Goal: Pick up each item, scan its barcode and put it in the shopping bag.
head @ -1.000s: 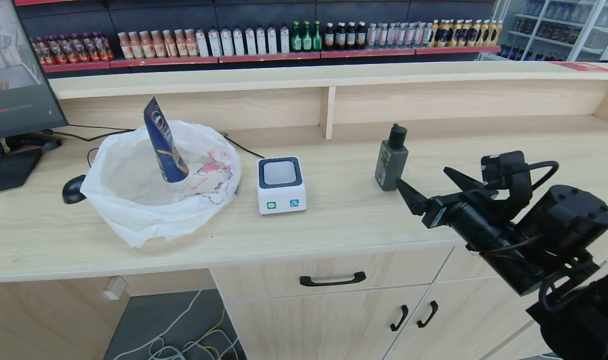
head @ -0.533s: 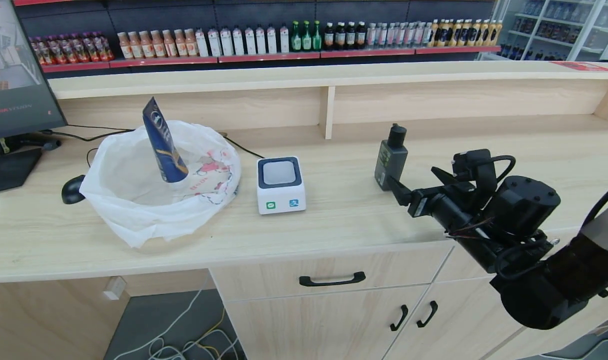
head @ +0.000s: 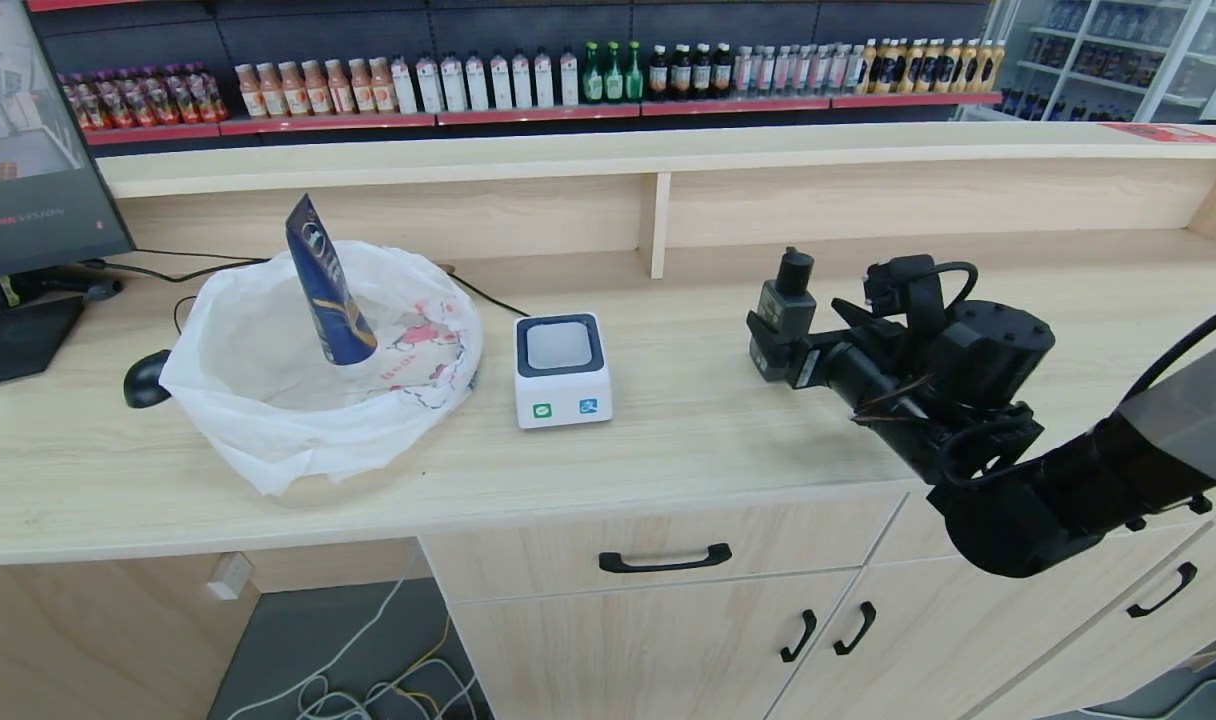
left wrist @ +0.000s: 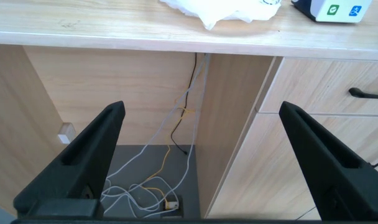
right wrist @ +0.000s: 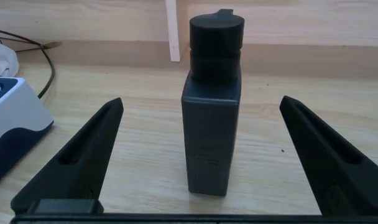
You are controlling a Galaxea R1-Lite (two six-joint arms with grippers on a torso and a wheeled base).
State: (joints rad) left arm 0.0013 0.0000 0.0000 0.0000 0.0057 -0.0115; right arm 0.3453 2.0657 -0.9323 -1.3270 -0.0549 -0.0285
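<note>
Grey plastic with a black cap, the bottle (head: 780, 318) stands upright on the counter (head: 668, 440), well to the right of the scanner (head: 562, 368). It is the item to pick up now. The right gripper (head: 773, 348) is level with its body and comes at it from the side away from the scanner.

To do this well, the jaws should close on the flat sides at about mid-height, below the cap, with the bottle centred so both pads meet it together. It is tall and narrow, so a push from one finger first would likely tip it. A straight lift should come before any swing toward the scanner. Which face carries the barcode cannot be told from here.

The right gripper's fingers (right wrist: 83, 162) are spread wide, one on each side of the bottle. They clamp nothing, and the wrist view shows a clear gap on both sides.

The left gripper (left wrist: 201, 112) is held out in front of the counter, at about the height of its top, to the left of the scanner, jaws wide apart and empty.

The shopping bag (head: 268, 420) lies just left of the scanner, with a blue tube (head: 328, 285) leaning in it
</note>
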